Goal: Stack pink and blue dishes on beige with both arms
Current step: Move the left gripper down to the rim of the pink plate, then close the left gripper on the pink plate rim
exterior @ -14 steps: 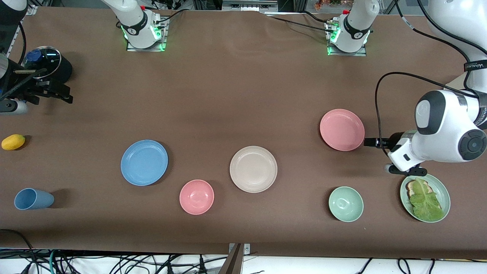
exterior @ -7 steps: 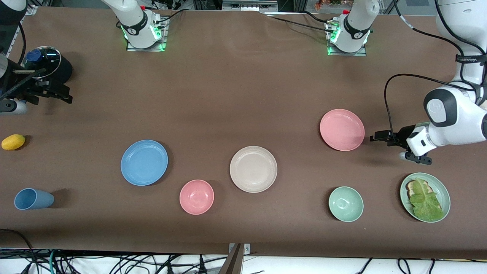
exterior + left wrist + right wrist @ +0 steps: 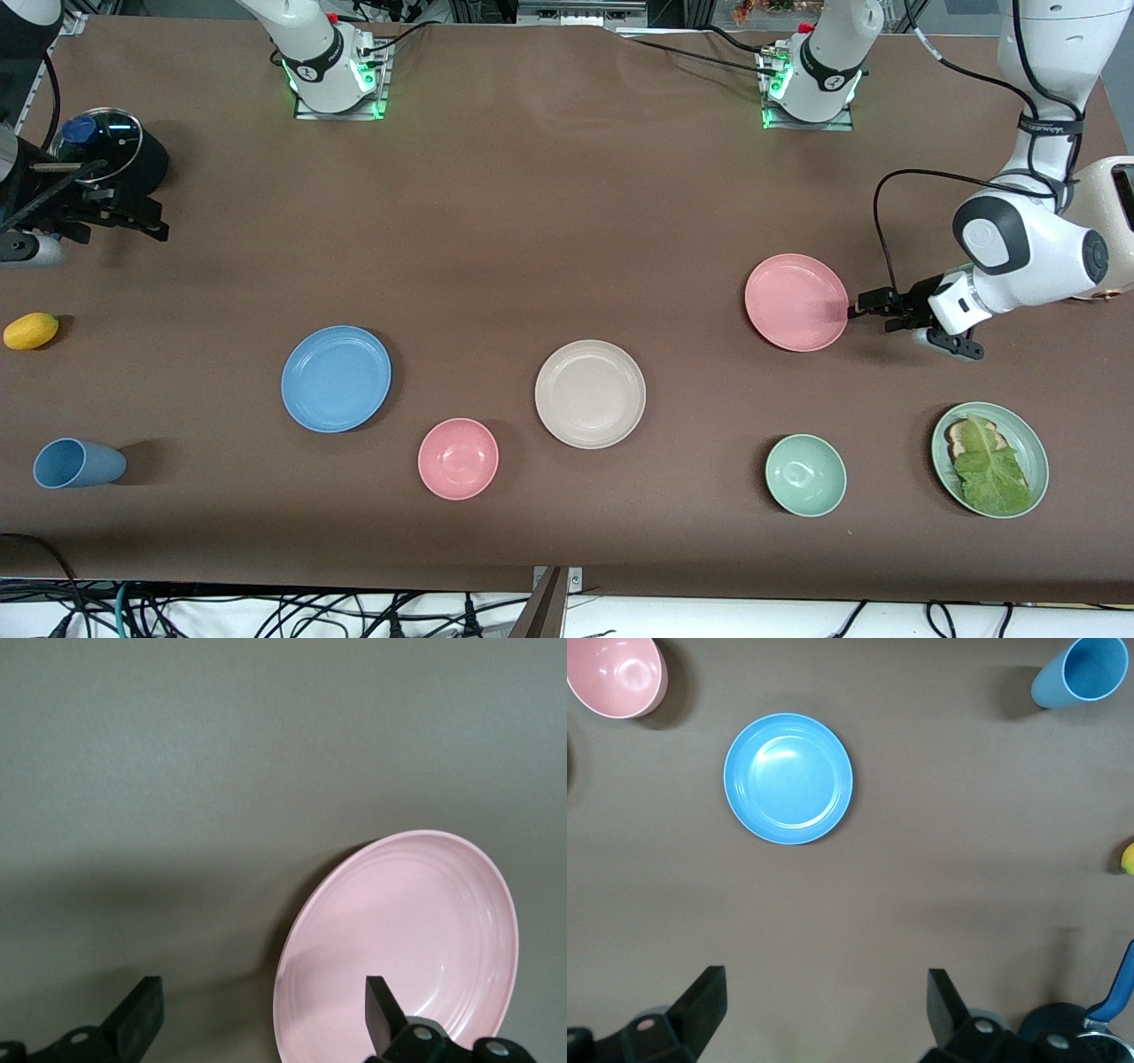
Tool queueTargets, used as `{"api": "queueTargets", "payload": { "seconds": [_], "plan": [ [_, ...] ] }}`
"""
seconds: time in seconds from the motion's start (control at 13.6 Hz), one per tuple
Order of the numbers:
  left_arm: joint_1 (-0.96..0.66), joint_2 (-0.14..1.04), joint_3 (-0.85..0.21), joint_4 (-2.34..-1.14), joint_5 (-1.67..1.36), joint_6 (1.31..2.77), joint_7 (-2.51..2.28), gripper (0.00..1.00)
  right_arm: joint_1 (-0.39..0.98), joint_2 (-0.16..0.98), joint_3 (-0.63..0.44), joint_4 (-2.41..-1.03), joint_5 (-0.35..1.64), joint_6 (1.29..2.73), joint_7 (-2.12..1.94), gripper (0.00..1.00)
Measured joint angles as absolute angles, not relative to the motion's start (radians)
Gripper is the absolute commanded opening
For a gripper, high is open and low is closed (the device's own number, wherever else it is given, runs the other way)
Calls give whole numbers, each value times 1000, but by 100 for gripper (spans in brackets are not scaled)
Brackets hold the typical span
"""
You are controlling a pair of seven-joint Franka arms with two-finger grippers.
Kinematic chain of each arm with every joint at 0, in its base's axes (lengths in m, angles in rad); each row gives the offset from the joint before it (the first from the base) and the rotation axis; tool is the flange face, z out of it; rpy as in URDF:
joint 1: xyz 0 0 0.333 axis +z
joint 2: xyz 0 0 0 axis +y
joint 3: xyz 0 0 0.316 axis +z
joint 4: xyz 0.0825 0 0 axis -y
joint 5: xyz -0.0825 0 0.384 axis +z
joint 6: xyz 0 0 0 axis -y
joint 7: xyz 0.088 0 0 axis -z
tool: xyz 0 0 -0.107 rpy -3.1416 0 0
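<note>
Fingers: both grippers' stood apart; left gripper at pink plate rim, frame's right; right gripper waited.
Handling: we judged the pink plate light, stiff, slick; pinch its raised rim.

You are looking at a brown counter. Resting directly on it: blue plate, beige plate, pink plate, pink bowl, green bowl, blue cup, lemon, green food plate, black pot.

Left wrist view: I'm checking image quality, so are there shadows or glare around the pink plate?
Left wrist view: a broad soft shadow darkens the table beside the pink plate, with faint sheen inside the plate. Front view: the plate is evenly lit, no glare.
</note>
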State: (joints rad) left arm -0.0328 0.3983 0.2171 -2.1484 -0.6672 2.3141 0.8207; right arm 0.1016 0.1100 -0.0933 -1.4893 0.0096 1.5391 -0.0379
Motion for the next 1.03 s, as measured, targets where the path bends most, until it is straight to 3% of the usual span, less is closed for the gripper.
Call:
{"api": "queueTargets", "payload": {
  "seconds": [1.03],
  "plan": [
    [-85, 387, 217, -2278, -794, 2406, 859, 100, 101, 114, -93, -1489, 10, 1544, -38, 100]
  ]
}}
